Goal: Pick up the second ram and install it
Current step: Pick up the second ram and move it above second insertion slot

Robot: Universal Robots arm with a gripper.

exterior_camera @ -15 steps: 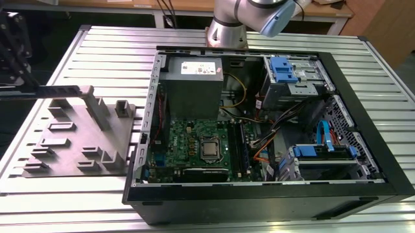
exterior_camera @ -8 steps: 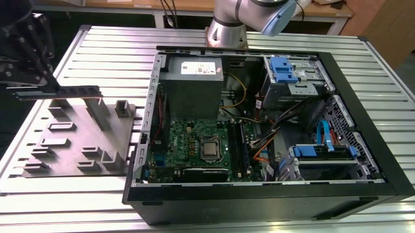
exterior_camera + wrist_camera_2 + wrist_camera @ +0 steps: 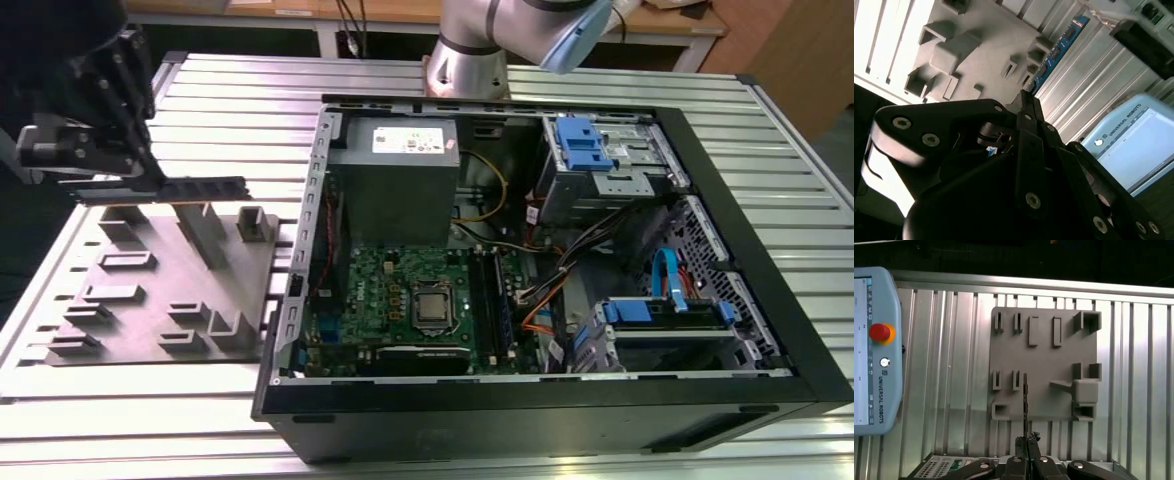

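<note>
The second ram (image 3: 180, 188), a long dark stick, hangs level above the far edge of the grey holder plate (image 3: 147, 300) at the exterior view's left. My gripper (image 3: 144, 180) is shut on it from above. In the first wrist view the ram (image 3: 1025, 397) shows edge-on, reaching out from the gripper (image 3: 1026, 441) over the plate (image 3: 1044, 315). The second wrist view has it as a blue strip (image 3: 1056, 52) running on from the gripper (image 3: 1027, 98), with the plate (image 3: 979, 30) behind.
An open computer case (image 3: 747, 300) lies at the exterior view's right, with the motherboard (image 3: 394, 300), black memory slots (image 3: 487, 300), power supply (image 3: 394, 190) and blue drive bays (image 3: 587, 145) inside. A teach pendant (image 3: 874, 355) lies on the slatted aluminium table (image 3: 240, 100). The arm's base (image 3: 467, 60) stands behind the case.
</note>
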